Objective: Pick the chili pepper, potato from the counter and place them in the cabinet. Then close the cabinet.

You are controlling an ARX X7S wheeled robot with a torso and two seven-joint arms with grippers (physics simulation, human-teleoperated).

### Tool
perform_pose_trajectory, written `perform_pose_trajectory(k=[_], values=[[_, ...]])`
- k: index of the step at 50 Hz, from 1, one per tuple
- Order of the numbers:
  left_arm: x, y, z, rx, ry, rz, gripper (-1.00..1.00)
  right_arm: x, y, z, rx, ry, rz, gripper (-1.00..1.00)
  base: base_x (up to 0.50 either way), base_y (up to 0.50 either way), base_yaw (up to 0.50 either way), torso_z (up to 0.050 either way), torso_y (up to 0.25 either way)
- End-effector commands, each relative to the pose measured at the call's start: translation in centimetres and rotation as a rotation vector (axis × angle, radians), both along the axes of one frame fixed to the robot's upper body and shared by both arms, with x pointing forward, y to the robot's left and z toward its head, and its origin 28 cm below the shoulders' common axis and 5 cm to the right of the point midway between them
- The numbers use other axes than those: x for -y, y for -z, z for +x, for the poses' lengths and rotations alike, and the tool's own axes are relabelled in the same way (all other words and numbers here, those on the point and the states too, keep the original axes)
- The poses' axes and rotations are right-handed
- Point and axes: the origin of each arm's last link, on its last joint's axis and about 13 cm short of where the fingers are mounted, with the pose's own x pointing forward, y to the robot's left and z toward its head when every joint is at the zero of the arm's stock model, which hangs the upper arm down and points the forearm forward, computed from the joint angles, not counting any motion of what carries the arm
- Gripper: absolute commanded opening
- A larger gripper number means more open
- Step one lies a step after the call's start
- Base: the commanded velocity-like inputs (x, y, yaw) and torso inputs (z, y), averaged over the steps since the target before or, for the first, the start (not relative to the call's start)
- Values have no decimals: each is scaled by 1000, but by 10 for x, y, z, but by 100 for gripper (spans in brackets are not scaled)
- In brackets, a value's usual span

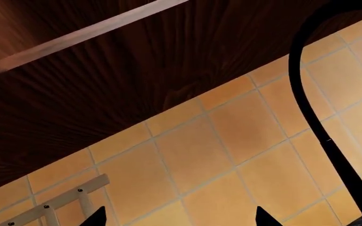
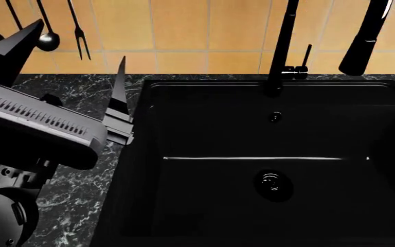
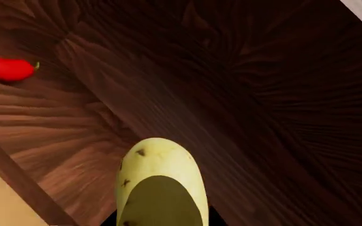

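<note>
In the right wrist view, the pale-yellow potato [image 3: 160,165] with brown specks sits between the fingers of my right gripper [image 3: 162,219], which is shut on it inside the dark wooden cabinet [image 3: 263,94]. The red chili pepper [image 3: 5,68] lies on the cabinet floor further in, apart from the potato. My left gripper [image 2: 70,56] stands open and empty over the marble counter [image 2: 81,206] left of the sink, fingers pointing up. In the left wrist view its open fingertips [image 1: 96,217] frame the tiled wall, under the cabinet's underside [image 1: 105,84]. The right gripper is outside the head view.
A matte black sink basin [image 2: 266,154] fills the middle and right of the head view, with a tall black faucet [image 2: 283,46] behind it. Utensils [image 2: 47,31] hang on the orange tiled wall at the back left. A pale rack [image 1: 61,200] shows against the tiles.
</note>
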Motion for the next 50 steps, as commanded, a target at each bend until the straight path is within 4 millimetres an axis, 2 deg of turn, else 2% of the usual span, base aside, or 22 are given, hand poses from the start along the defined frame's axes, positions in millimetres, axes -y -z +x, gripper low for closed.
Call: perform_pose_trajectory(k=[1, 11, 33, 50], values=[[3, -1, 0, 0, 7, 5, 100, 7, -23, 26, -65, 0, -2, -100, 0, 0, 0, 0, 0], [3, 0, 1, -2, 7, 11, 100, 10, -36, 45, -151, -62, 12, -100, 0, 0, 0, 0, 0], [3, 4, 3, -9, -1, 26, 100, 15, -17, 57, -373, -99, 148, -100, 0, 0, 0, 0, 0], [2, 7, 4, -12, -5, 27, 100, 18, -13, 56, -419, -64, 186, -100, 0, 0, 0, 0, 0]])
